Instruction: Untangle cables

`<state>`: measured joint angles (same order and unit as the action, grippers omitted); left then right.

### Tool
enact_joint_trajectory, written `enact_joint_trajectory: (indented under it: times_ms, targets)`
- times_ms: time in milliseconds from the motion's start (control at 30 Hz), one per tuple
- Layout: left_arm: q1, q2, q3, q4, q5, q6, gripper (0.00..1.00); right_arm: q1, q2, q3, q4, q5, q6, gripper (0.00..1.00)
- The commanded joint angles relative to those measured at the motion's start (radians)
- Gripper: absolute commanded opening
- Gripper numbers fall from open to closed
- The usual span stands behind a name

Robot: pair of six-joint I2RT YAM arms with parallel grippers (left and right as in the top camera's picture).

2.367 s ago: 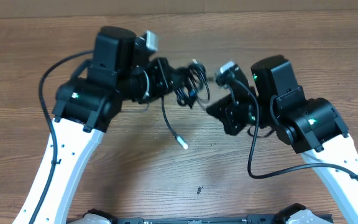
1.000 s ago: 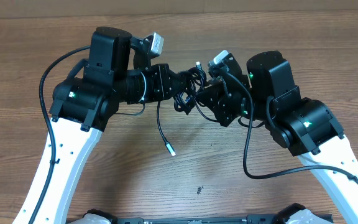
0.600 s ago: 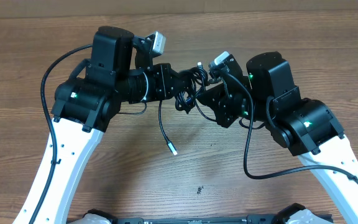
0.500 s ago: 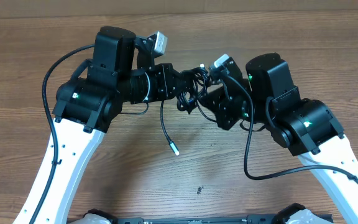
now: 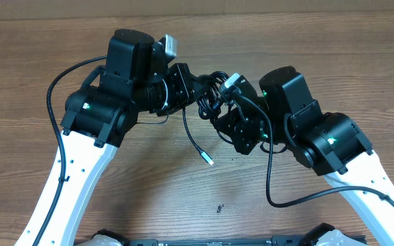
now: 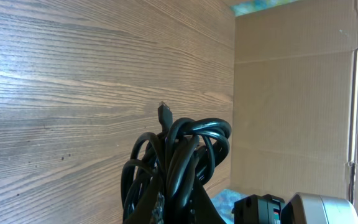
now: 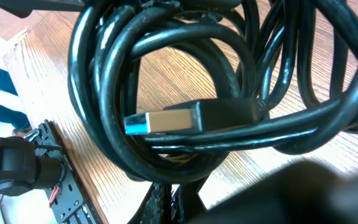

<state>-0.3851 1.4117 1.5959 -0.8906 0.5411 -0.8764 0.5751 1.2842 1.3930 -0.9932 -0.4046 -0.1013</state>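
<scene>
The cables [image 5: 213, 91] are a knot of thin black cords held off the wooden table between both arms. My left gripper [image 5: 198, 89] is shut on the knot's left side; in the left wrist view the loops [image 6: 179, 158] rise out of its shut fingers [image 6: 166, 208]. From below right, my right gripper [image 5: 219, 111] is shut on a strand of the same knot. In the right wrist view the loops [image 7: 104, 81] fill the frame around a silvery USB plug [image 7: 166, 122]. One loose strand hangs down to a plug end [image 5: 209, 160] above the table.
The wooden table [image 5: 334, 48] stretches all round. A cardboard wall [image 6: 291, 93] stands at its far side. Thick black arm wires loop out at the left [image 5: 49, 102] and the right [image 5: 271, 188]. A black rail [image 5: 217, 241] runs along the front edge.
The left gripper has shifted slightly right and toward the front, the right one slightly left. The hanging strand's plug end has swung right. The right gripper has closed fully on the knot.
</scene>
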Motion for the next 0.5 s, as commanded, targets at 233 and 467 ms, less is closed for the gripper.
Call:
enact_joint_trajectory:
  times_ms: [233,467]
  targets:
    - [0.007,-0.026,0.023,0.024,-0.021,0.272,0.04,0.018,-0.001,0.001,-0.004,0.231,0.080,0.13]
    - [0.007,-0.026,0.023,0.019,-0.072,0.497,0.04,0.018,-0.028,0.001,0.000,0.352,0.084,0.15]
